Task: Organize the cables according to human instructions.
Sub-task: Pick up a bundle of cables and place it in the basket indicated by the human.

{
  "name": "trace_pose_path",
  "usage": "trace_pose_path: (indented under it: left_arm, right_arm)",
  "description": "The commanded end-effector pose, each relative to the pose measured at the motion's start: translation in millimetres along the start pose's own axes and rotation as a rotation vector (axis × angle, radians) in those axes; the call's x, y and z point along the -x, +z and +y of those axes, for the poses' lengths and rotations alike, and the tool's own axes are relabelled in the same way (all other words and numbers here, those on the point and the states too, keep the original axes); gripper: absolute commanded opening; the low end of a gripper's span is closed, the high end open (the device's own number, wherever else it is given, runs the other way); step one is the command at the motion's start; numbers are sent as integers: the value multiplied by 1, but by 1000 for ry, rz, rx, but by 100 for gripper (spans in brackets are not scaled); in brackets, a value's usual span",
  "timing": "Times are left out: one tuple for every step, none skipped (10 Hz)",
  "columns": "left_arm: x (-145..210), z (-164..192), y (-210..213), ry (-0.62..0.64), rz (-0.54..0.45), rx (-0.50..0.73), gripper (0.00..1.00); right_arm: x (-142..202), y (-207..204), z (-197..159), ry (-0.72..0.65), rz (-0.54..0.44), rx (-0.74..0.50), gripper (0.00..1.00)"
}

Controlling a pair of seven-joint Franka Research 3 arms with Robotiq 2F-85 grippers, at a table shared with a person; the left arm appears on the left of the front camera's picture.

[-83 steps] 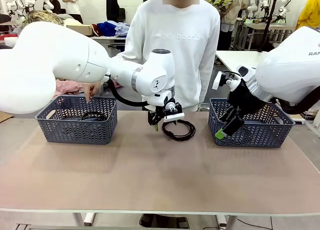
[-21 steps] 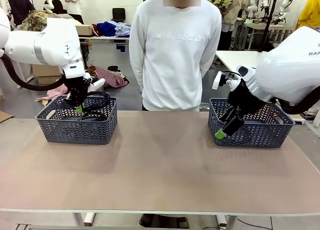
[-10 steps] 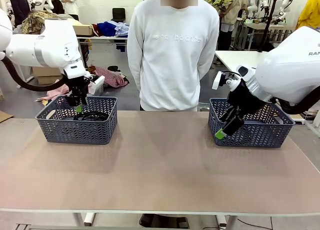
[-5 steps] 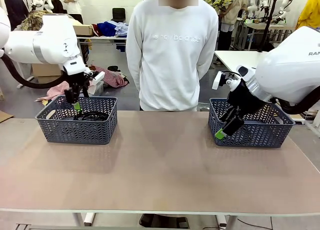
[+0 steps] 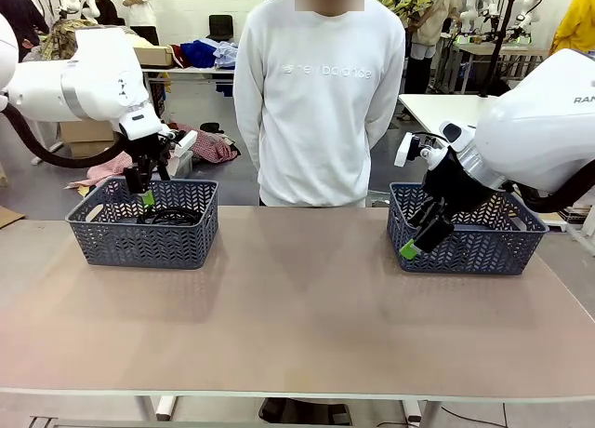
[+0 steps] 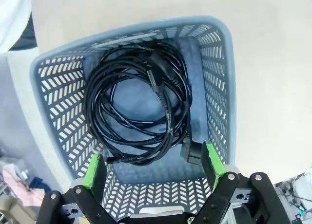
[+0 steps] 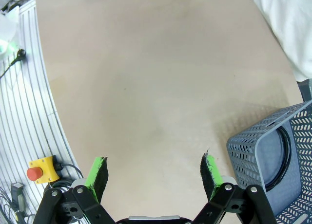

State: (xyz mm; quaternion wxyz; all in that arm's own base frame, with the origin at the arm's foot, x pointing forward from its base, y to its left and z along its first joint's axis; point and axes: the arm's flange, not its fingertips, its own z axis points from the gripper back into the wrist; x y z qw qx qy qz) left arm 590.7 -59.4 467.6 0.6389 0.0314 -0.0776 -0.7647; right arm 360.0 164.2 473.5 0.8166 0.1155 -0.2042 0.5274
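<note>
Left wrist view looks straight down between the left arm's fingers (image 6: 153, 168), which stand spread wide with nothing between the green pads (image 6: 213, 161). Beyond and below the fingertips sits a grey-blue lattice basket (image 6: 222, 92), and the coiled black cables (image 6: 141, 107) lie on its floor in overlapping loops. One plug end (image 6: 191, 152) rests just short of the right-hand pad, and another plug (image 6: 157, 85) lies across the loops farther out from the fingers. Neither pad touches the cords.

In the front view the same left fingers (image 5: 141, 186) hang above the far rim of the left basket (image 5: 144, 237), tips pointing down into it, with the cable loops (image 5: 172, 216) showing over the basket's wall just beside the tips. A person in a white sweatshirt (image 5: 319, 93) stands at the far side of the surface (image 5: 297, 307), between the two baskets.

The right arm's fingers (image 5: 423, 233) hang in front of the near left corner of the right basket (image 5: 474, 247), tilted down toward the surface. In the right wrist view these fingers (image 7: 153, 170) are also opened wide and hold nothing; bare tan surface lies between and ahead of them, and a corner of the right basket (image 7: 268, 160) sits just outside the right-hand pad. A dark curved line, perhaps a cord, shows inside that basket, though it cannot be made out clearly.
</note>
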Motion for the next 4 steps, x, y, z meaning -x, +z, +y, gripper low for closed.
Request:
trace_pose_path:
  left_arm:
    - [4, 2, 3, -9, 25, 0, 100]
    - [4, 2, 3, -9, 25, 0, 100]
    - [4, 2, 3, -9, 25, 0, 100]
    - [4, 2, 3, -9, 25, 0, 100]
  right_arm:
    - [-2, 1, -1, -4, 3, 2, 100]
    - [-2, 1, -1, -4, 3, 2, 100]
    - [-2, 1, -1, -4, 3, 2, 100]
    - [-2, 1, -1, -4, 3, 2, 100]
